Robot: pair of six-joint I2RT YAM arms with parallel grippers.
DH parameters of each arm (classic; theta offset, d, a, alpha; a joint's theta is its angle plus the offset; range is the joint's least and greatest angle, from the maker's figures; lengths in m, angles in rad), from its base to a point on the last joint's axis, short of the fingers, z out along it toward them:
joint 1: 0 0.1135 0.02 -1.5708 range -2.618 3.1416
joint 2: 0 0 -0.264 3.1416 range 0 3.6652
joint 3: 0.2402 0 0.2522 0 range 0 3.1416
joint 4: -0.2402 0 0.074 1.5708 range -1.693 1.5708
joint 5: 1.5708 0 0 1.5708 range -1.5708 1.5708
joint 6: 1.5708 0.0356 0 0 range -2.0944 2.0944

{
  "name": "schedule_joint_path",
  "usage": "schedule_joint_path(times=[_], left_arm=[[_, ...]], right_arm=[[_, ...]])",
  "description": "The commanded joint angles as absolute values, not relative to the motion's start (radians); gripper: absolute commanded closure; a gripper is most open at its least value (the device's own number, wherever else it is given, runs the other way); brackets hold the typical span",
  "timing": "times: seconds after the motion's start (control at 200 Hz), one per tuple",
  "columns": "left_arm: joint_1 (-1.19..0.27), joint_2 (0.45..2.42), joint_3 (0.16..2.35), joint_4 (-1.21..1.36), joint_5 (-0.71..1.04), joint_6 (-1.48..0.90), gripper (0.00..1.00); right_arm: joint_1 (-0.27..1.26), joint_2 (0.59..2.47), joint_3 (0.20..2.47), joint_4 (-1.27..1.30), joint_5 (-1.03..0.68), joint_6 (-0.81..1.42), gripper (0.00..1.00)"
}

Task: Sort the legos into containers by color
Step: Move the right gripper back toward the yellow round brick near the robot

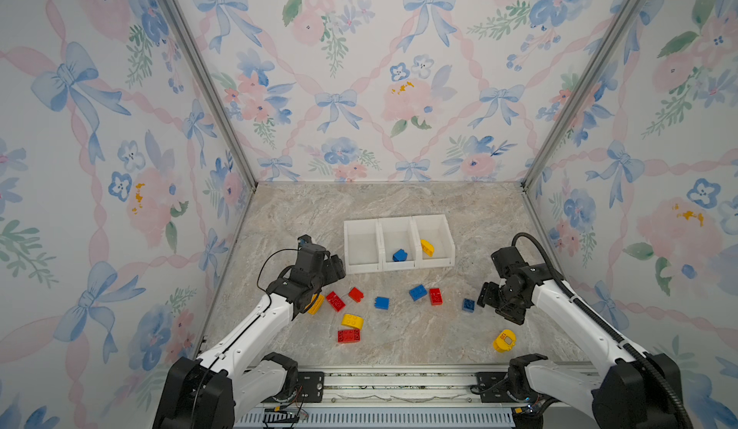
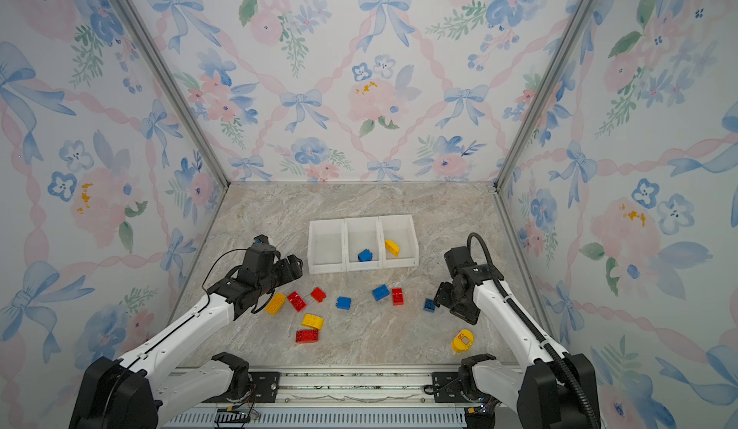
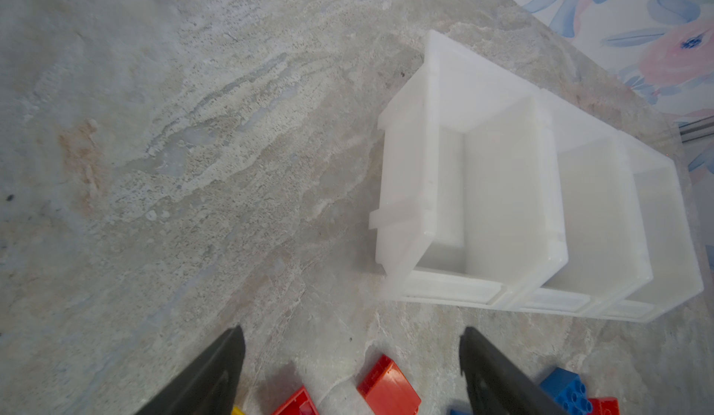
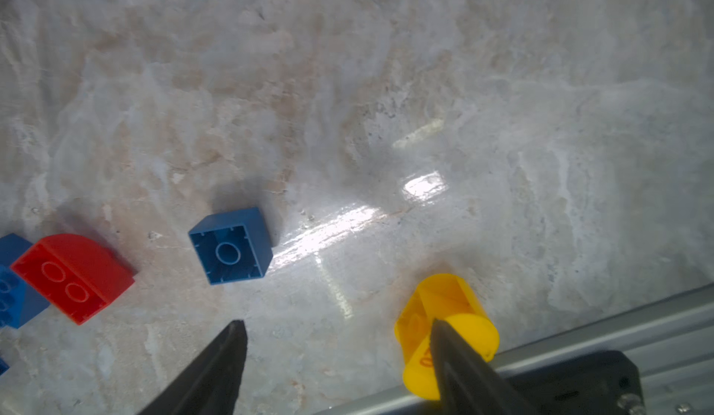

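Both spread — left gripper (image 3: 351,334): jaws apart, holding nothing | right gripper (image 4: 336,326): jaws apart, holding nothing

A marbled table (image 1: 399,207) is seen. Three joined white bins (image 1: 362,266) are set mid-table. Nearer, red, blue and yellow bricks (image 1: 381,302) are scattered in a loose row from left to right. A round yellow piece (image 1: 504,340) is laid apart at the near right.

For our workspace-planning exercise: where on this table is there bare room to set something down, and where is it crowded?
Free: the table strip between the bins and back wall; the patch between the front red brick and round yellow brick, by the rail. Crowded: the row of bricks before the bins.
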State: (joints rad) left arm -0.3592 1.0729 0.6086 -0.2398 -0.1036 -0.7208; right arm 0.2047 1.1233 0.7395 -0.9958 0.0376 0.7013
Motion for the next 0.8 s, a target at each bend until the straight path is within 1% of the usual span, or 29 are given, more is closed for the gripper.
schedule_joint_path(times=[0.0, 0.05, 0.145, 0.585, 0.795], left_arm=[[-0.352, 1.078, 0.614, -0.241, -0.085, -0.697, 0.11], [-0.353, 1.079, 0.614, -0.241, -0.080, -0.697, 0.11], [-0.352, 1.077, 0.611, -0.241, -0.076, -0.697, 0.11], [-0.351, 1.071, 0.605, -0.241, -0.066, -0.696, 0.11], [-0.350, 1.085, 0.609, -0.241, -0.064, -0.691, 0.11]], right_arm=[[0.196, 1.086, 0.707, -1.060, 0.076, 0.758, 0.17], [0.194, 1.071, 0.697, -1.074, 0.086, 0.777, 0.13], [0.188, 1.049, 0.674, -1.099, 0.099, 0.812, 0.10], [0.157, 0.985, 0.532, -1.039, 0.086, 0.965, 0.12], [0.147, 1.009, 0.546, -1.020, 0.108, 0.989, 0.13]])
